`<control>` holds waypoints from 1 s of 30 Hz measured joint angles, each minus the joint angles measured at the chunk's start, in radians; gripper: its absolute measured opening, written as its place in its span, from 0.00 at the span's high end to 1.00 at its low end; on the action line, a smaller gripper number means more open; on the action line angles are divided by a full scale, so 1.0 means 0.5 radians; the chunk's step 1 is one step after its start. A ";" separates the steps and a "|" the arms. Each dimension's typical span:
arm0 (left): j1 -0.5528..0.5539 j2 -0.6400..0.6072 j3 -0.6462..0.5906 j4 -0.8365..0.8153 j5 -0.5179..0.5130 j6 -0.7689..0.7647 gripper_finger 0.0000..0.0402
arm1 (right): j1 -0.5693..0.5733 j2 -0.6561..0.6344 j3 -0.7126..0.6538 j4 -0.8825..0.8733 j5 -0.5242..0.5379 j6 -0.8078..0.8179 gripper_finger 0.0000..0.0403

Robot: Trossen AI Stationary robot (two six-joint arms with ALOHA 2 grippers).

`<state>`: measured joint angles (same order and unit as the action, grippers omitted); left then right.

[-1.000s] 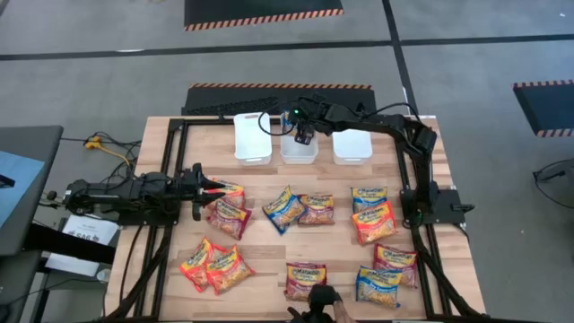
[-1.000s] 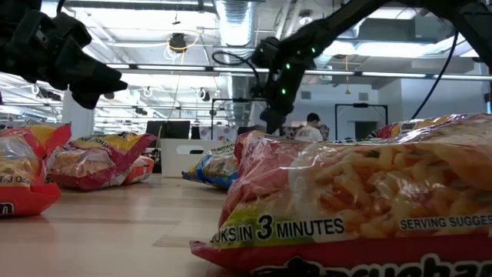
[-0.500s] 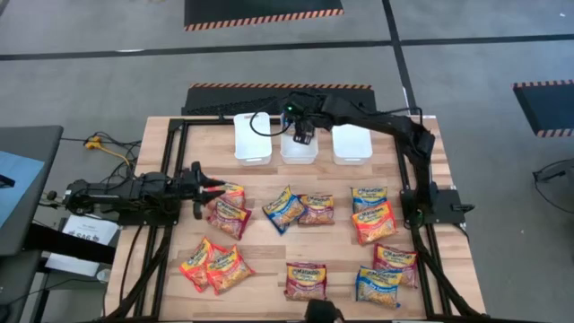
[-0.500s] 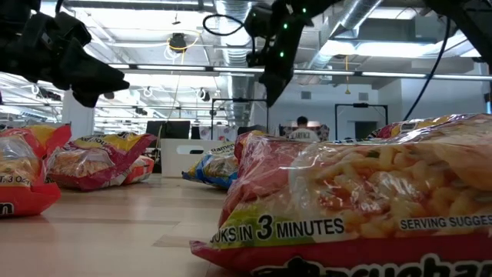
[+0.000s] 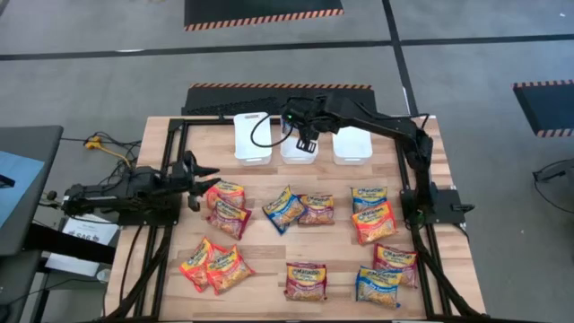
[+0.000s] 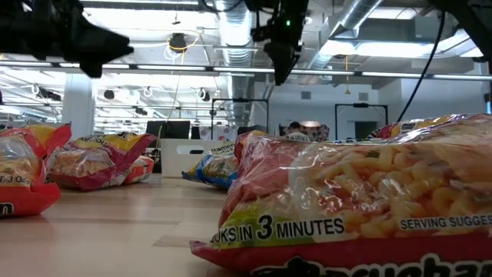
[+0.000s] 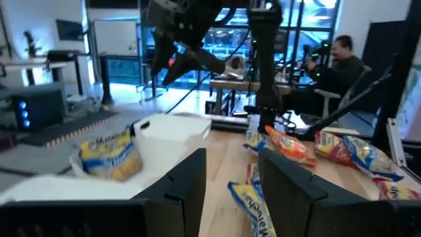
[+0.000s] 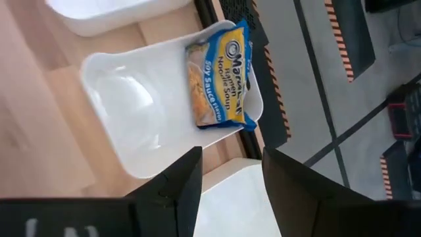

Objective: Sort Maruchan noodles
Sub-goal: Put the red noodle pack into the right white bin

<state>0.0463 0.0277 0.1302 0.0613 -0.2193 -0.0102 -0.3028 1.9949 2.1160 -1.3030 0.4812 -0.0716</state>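
Wooden table (image 5: pixel 269 242), packets (image 5: pixel 300 208) scattered across near half. Right gripper (image 5: pixel 304 139) now higher over middle tub (image 5: pixel 299 152), fingers apart, empty; blue packet (image 8: pixel 216 76) lies inside. Left gripper (image 5: pixel 199 173) has pulled back off left packets, open, empty.

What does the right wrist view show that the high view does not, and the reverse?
Only the right wrist view shows a blue packet lying in a white tub. Only the high view shows the packets spread on the table, and the left gripper over the table's left side. Both show the tub below the open right gripper.
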 joint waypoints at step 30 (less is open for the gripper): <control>0.196 1.747 1.445 -1.479 0.376 -0.076 0.56 | 0.746 -0.138 0.325 -0.537 0.616 0.309 0.55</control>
<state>0.1441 0.9012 0.8526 -0.6784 -0.0314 -0.0480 0.0702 1.9261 2.2786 -1.5714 0.7895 0.0827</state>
